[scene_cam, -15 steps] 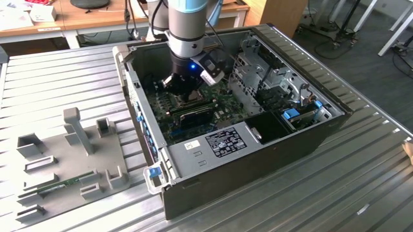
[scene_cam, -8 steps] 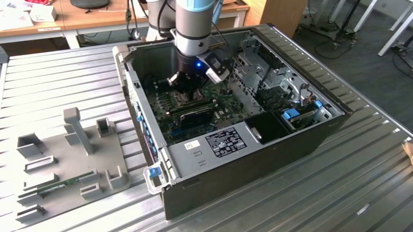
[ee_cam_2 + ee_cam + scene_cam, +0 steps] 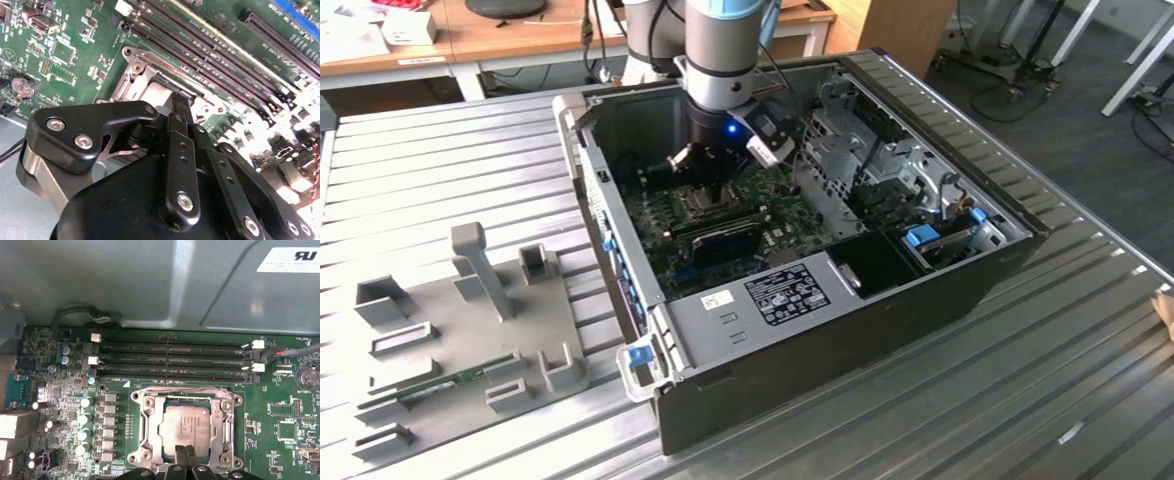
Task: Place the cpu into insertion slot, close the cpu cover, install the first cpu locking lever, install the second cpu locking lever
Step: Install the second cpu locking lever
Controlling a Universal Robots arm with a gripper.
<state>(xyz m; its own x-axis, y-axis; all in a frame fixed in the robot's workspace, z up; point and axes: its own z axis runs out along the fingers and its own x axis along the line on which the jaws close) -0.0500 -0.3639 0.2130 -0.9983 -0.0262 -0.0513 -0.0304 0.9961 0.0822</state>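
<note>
The cpu (image 3: 186,426), a pale metal square, lies seated in the insertion slot (image 3: 226,401) on the green board. The silver cpu cover (image 3: 150,429) lies flat around it, and the chip shows through the cover's cut-out. My gripper (image 3: 184,454) is shut with nothing between its fingers, and its tips are low over the near edge of the cpu and cover. In the second wrist view the black fingertips (image 3: 179,101) point down at the slot (image 3: 131,85). In the exterior view the gripper (image 3: 704,178) reaches down into the open computer case, just above the slot (image 3: 708,208).
Long black memory slots (image 3: 170,360) run beside the socket, and a row of capacitors (image 3: 86,421) stands on its other side. The grey case wall (image 3: 150,280) rises behind the board. A drive cage (image 3: 881,165) stands at the exterior view's right. A grey fixture plate (image 3: 454,330) lies at its left.
</note>
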